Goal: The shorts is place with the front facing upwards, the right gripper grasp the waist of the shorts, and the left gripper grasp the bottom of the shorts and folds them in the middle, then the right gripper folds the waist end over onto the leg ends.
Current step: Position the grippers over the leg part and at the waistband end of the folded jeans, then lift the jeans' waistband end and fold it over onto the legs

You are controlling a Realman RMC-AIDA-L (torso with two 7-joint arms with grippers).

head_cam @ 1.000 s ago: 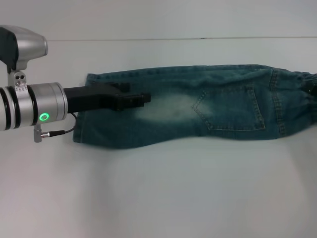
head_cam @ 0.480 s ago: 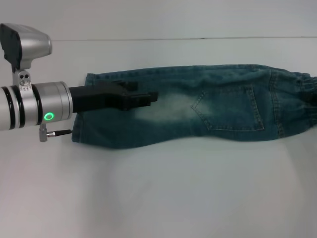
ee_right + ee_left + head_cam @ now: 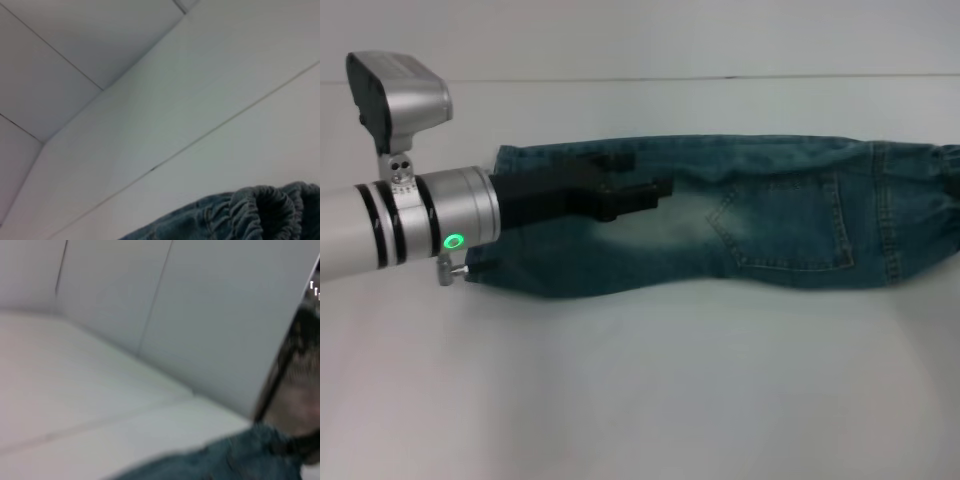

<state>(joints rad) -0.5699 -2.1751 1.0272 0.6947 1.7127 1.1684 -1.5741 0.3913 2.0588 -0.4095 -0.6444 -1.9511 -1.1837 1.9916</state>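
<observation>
The denim shorts (image 3: 760,215) lie folded lengthwise across the white table, back pocket up. The leg ends (image 3: 485,255) point left; the puckered waist (image 3: 945,165) runs off the right edge and also shows in the right wrist view (image 3: 260,210). My left gripper (image 3: 635,175) hovers over the leg part, right of the hems, fingers apart with nothing between them. Only a dark sliver of the right gripper (image 3: 954,185) shows at the waist. The left wrist view shows denim (image 3: 225,462) and a blurred dark shape (image 3: 300,390) at its far end.
The white table (image 3: 640,390) spreads wide in front of the shorts. A pale wall (image 3: 640,35) rises farther off behind them. My silver left wrist (image 3: 430,215) with its green light reaches in from the left.
My left gripper has moved right along the shorts and slightly toward the wall, from near the hems toward the middle. The shorts have stayed about where they were.
</observation>
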